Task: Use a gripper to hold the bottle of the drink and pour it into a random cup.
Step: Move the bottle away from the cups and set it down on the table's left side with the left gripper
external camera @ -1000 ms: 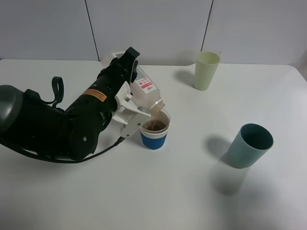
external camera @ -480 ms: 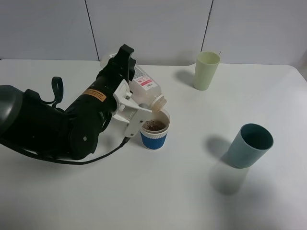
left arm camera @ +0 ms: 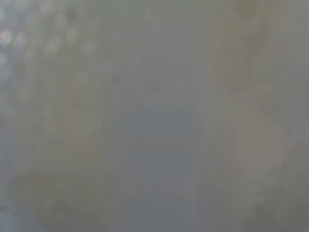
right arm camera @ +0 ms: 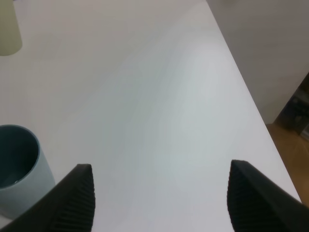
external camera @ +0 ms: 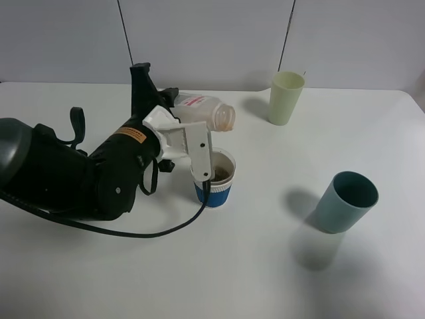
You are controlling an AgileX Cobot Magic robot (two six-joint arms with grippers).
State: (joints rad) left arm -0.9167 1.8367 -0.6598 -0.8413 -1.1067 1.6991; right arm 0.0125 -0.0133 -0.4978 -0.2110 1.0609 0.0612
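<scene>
Left jaws are clamped tight on the small translucent plastic bottle with a pink label. They grip it by its base end so that it lies nearly level, with its open neck pointing away from them. Right jaws stand wide apart, with nothing between their black ribbed fingers.

Beneath both spreads the white table. The bulky black left arm stretches back behind the left jaws.

The tall pale green cup stands well apart from the left jaws, out beyond the bottle's neck. The teal-green plastic cup is farther still from them. It sits close beside one finger of the right jaws, outside the gap.

The short white paper cup with a blue ribbed sleeve stands upright just below the left jaws, with brown liquid inside. The bottle's neck is higher than its rim and clear of it.

A white plastic bracket at the root of the left jaws overlaps that cup's edge, and a black cable loops from there onto the table. An orange label band sits just behind the bracket.

The left wrist view is a grey blur and shows nothing clearly.
</scene>
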